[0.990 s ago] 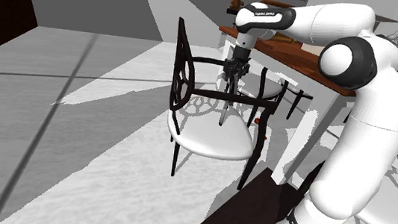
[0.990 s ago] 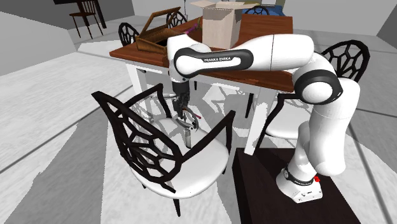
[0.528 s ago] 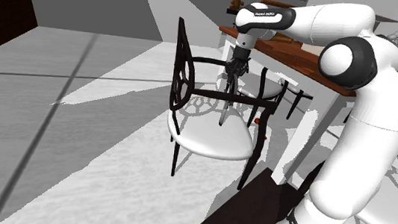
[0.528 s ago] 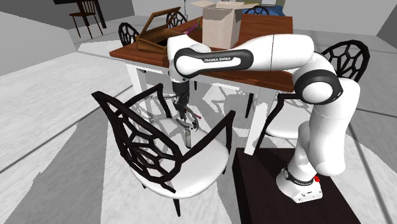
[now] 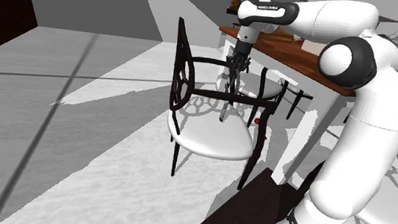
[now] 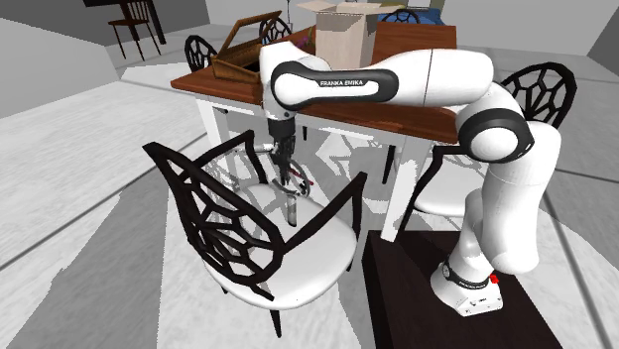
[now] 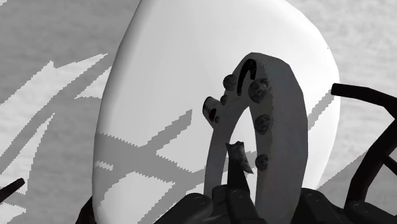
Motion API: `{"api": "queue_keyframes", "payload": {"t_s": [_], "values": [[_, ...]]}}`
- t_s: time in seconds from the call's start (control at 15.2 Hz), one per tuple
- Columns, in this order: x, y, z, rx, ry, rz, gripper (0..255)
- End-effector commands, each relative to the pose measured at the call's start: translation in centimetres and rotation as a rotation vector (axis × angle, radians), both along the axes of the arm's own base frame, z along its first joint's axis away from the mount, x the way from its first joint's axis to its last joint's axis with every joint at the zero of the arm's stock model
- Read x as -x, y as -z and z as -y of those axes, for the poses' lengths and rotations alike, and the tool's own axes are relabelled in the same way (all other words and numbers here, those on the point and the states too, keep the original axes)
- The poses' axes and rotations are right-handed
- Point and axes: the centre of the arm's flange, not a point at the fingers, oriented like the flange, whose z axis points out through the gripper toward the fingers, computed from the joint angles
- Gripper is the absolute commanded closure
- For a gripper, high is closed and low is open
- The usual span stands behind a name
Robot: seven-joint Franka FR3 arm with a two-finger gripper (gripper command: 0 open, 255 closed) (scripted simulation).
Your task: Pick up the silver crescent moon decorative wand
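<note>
The grey crescent moon wand (image 6: 292,206) is pinched by the hand (image 6: 288,183) and is held hanging over the white chair seat (image 6: 319,263).

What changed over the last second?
The all-black gripper, shut on the grey studded crescent-moon wand, rose a little, carrying the wand higher above the black chair with a white seat. The grip, the chair and the brown table are as before.
</note>
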Motion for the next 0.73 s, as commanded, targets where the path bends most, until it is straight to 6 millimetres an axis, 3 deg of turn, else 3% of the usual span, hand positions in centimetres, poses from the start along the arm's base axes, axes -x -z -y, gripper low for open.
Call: {"api": "queue_keyframes", "payload": {"t_s": [0.0, 0.53, 0.66], "values": [[-0.1, -1.0, 0.0, 0.0, 0.0, 0.0, 255], [-0.1, -5.3, 0.0, 0.0, 0.0, 0.0, 255], [-0.1, -5.3, 0.0, 0.0, 0.0, 0.0, 255]]}}
